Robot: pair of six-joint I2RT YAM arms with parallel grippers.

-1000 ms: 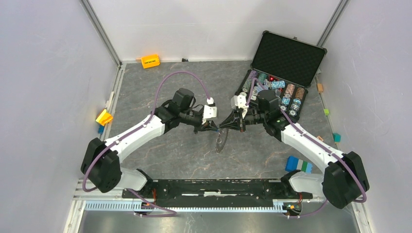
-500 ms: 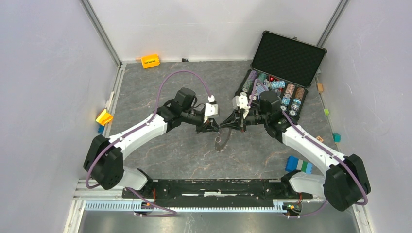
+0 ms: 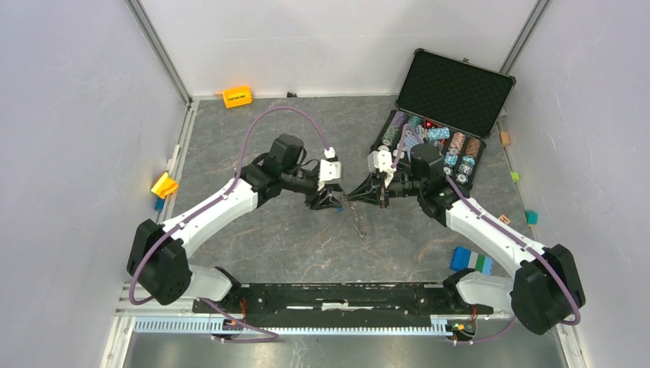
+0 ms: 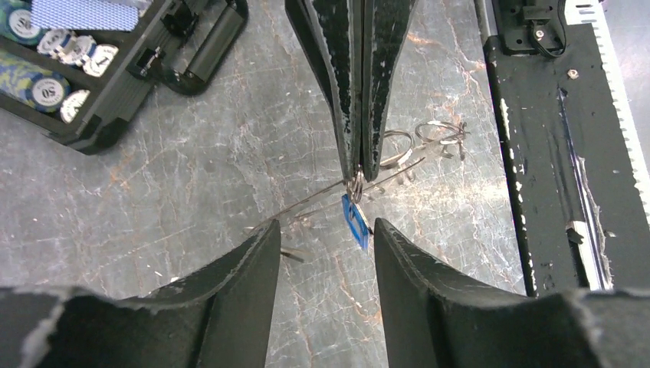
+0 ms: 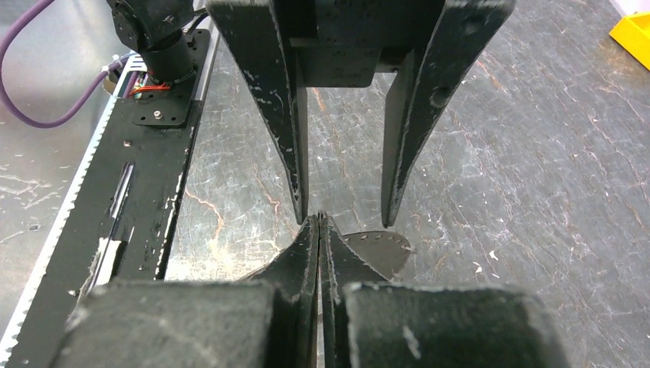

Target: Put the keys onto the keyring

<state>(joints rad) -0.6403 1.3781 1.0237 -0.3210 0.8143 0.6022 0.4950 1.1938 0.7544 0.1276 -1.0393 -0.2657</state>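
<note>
- Top external view, nearest first: both arms stretch inward from the near edge of the tabletop (image 3: 306,245), and their tips meet over its middle.
- The left end effector (image 4: 326,226) is open. Its fingers are spread about halfway, and they point at the tips of the other arm.
- The right end effector (image 4: 357,172) is closed, its fingers pressed together on the keyring (image 5: 377,247). The thin hoop is seen almost edge-on. It shows as a wire slanting across the left wrist view and as a grey dotted band beside the tips in the right wrist view.
- Just below those pinched tips a blue-headed key (image 4: 354,221) dangles from a small ring, clear of the tabletop. I cannot tell whether it is threaded on the hoop.
- Farther off, at the right rear, an open chip case (image 3: 452,92) holds rows of chips.
- An orange block (image 3: 238,96) lies by the back wall.
</note>
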